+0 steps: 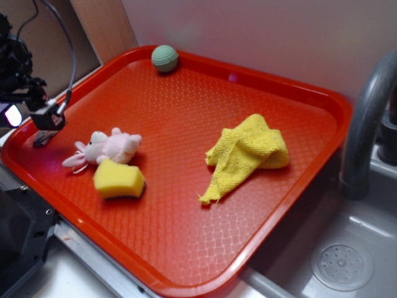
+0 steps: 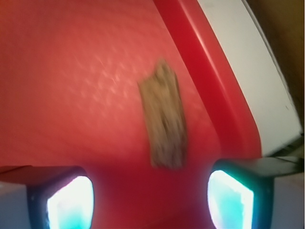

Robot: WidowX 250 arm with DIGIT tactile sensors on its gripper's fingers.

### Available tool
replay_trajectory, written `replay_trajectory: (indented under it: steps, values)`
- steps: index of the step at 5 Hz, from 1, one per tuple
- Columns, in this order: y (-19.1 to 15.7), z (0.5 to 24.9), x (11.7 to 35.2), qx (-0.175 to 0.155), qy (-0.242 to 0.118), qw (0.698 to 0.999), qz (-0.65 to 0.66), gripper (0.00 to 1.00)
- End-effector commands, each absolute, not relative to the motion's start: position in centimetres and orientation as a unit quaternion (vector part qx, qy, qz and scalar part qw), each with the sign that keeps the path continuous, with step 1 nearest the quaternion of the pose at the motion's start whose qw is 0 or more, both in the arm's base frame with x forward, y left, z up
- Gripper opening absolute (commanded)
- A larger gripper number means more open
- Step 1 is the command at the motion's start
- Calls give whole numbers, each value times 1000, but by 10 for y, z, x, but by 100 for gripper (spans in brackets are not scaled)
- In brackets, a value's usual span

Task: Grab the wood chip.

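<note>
Nearest the wrist camera, the tool has its jaws spread wide, two lit fingertips at the lower corners, nothing between them. Just beyond lies the wood chip, flat on the red tray close to its raised rim, blurred. From the exterior view, tray contents: yellow sponge touching pink plush toy; crumpled yellow cloth mid-tray; green ball at far rim. Sink beside the tray.
</note>
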State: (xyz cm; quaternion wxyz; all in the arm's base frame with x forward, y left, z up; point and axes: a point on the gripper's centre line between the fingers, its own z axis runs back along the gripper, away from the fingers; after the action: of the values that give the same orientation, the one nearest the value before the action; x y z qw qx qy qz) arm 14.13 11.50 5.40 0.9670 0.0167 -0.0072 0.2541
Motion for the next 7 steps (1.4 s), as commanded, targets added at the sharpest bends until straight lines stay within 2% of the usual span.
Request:
replay_trajectory:
  steps: [1, 3, 4, 5, 6, 7]
  values:
    - [107, 50, 139, 15, -9, 973, 229, 100]
    - [107, 50, 139, 15, -9, 973, 229, 100]
    - [118, 26, 152, 22, 0, 970, 241, 100]
    - [125, 14, 166, 20, 11, 971, 237, 100]
    - [118, 6, 176, 38, 4, 972, 230, 100]
    - [108, 6, 167, 48, -10, 976, 212, 17]
